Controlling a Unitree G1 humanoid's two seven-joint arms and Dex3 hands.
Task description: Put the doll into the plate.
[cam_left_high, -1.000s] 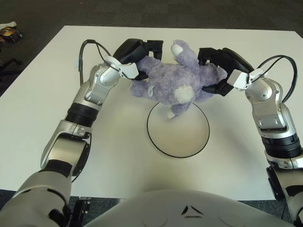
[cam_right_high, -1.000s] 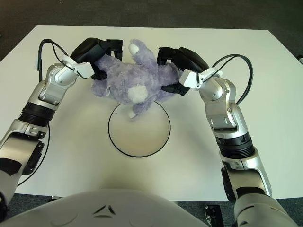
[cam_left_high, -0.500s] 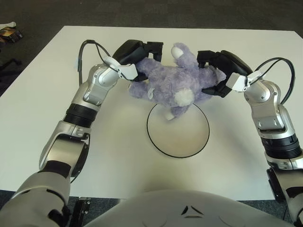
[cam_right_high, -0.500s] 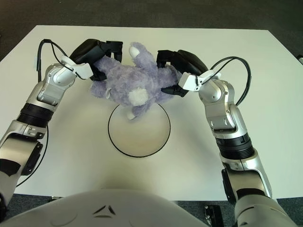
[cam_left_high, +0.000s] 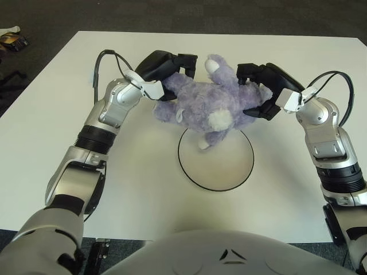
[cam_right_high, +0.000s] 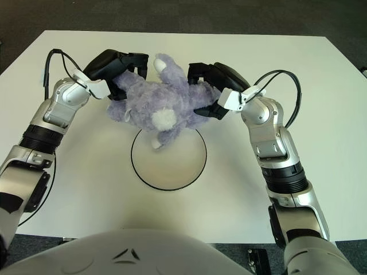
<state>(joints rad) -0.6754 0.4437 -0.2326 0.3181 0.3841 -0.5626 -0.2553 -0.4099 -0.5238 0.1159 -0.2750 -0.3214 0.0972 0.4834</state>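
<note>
Above the far rim of the round black-edged white plate (cam_left_high: 200, 182) on the white tabletop (cam_left_high: 287, 51), the left robot hand (cam_left_high: 166, 67) and right robot hand (cam_left_high: 265, 86) clasp the fluffy purple plush doll (cam_left_high: 203, 100) between them.

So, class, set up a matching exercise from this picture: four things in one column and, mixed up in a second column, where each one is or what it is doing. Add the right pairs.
Column one:
1. doll
2. plate
3. left hand
4. right hand

Column two:
A. lies flat on the white table, holding nothing
B. grips the doll's left side
C. held up between both hands, over the plate's far rim
D. grips the doll's right side

Pairs: 1-C, 2-A, 3-B, 4-D
</note>
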